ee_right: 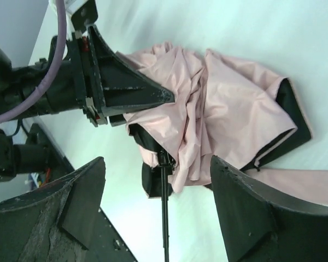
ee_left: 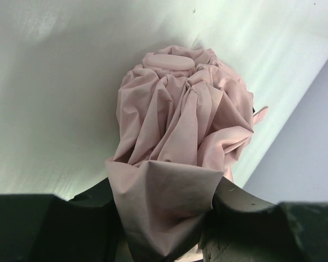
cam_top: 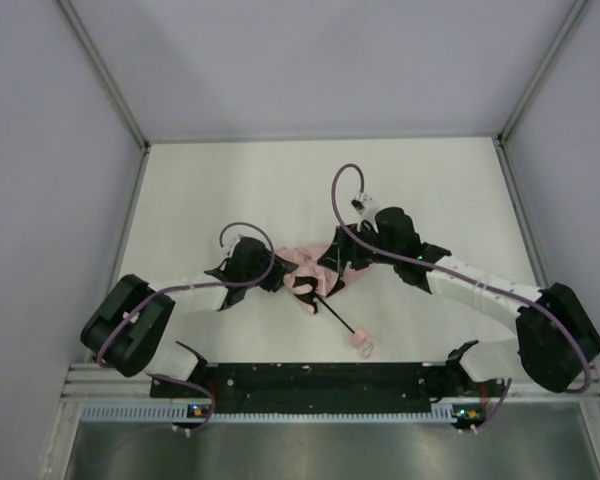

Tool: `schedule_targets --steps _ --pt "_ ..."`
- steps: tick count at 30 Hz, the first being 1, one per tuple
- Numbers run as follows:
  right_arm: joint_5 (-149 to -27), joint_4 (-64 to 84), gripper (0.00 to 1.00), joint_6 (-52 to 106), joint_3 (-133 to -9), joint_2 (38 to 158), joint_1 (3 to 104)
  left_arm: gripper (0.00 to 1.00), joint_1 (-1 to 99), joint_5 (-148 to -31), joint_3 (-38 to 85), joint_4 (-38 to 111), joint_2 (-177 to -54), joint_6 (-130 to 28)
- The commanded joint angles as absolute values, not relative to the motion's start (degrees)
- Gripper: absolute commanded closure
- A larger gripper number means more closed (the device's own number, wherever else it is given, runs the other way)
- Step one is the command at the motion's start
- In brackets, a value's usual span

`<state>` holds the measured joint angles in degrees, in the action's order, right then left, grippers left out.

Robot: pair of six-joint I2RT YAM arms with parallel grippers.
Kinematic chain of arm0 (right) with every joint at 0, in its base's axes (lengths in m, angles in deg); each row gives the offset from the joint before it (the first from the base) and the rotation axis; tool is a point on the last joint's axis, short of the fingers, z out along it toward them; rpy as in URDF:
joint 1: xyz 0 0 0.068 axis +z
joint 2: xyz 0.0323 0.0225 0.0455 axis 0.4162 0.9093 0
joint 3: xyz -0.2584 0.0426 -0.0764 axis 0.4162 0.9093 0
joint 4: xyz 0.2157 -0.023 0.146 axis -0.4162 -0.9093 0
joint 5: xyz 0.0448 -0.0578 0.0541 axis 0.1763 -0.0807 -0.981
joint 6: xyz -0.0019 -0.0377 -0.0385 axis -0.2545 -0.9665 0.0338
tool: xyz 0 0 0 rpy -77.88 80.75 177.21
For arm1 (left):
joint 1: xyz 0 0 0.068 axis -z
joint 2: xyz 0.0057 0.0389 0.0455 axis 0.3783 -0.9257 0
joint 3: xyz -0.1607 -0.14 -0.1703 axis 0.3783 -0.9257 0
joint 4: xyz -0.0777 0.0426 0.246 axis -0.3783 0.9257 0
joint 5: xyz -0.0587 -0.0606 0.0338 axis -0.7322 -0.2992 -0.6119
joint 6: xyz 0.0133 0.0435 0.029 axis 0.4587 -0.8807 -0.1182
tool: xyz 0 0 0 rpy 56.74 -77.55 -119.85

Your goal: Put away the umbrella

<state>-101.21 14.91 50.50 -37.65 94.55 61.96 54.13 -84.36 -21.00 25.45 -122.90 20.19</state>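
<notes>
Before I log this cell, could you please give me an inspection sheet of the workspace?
Surface: white tabletop.
Job's things: pale pink fabric folding umbrella, bunched; thin black shaft and small pink handle point toward the arm bases.
Clutter: nothing seen.
Grippers: left gripper shut on the fabric; right gripper open over it.
Cables: purple cables loop over both arms.
Surroundings: grey panel walls.

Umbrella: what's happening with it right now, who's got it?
The left gripper is pinching a bunch of fabric on the umbrella, which lies crumpled on the table. The right gripper hangs open over it. The shaft and handle stick out toward the arm bases; the umbrella is not folded up yet.
</notes>
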Motion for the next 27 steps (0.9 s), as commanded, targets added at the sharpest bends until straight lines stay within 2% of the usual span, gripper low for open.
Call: schedule_targets --steps 1,3,8,10,16,18,22,26,27 --pt "-87.0 2.2 0.25 50.4 -40.0 93.2 61.5 1.0 53.6 -78.5 -21.5 34.2 -121.9 13.7" --pt "-88.7 -1.9 0.27 62.0 -38.7 94.3 58.0 1.0 53.5 -79.1 -22.6 32.4 -120.8 13.1" --pt "-97.6 20.0 0.37 84.6 -20.4 91.6 53.2 1.0 53.6 -83.0 -26.5 23.2 -119.0 15.1" --pt "-99.5 26.3 0.4 87.0 -16.3 93.1 51.1 1.0 53.6 -84.1 -26.6 22.2 -118.6 15.3" --pt "-102.5 37.2 0.47 90.5 -15.9 104.6 50.2 1.0 53.3 -87.8 -29.5 13.6 -115.0 16.9" --pt "-102.1 42.5 0.58 93.1 -15.7 108.4 50.2 1.0 53.3 -88.5 -31.0 11.0 -113.5 17.3" --pt "-99.1 48.5 0.71 95.7 -17.0 114.8 50.1 1.0 52.8 -89.3 -35.0 3.2 -112.7 19.2" --pt "-99.7 49.4 1.0 91.9 -24.1 122.3 50.0 1.0 52.7 -89.7 -37.2 -2.9 -113.5 20.0" --pt "-100.0 49.7 1.0 91.0 -25.8 123.9 49.8 1.0 52.6 -89.6 -37.6 -4.4 -113.6 20.3"
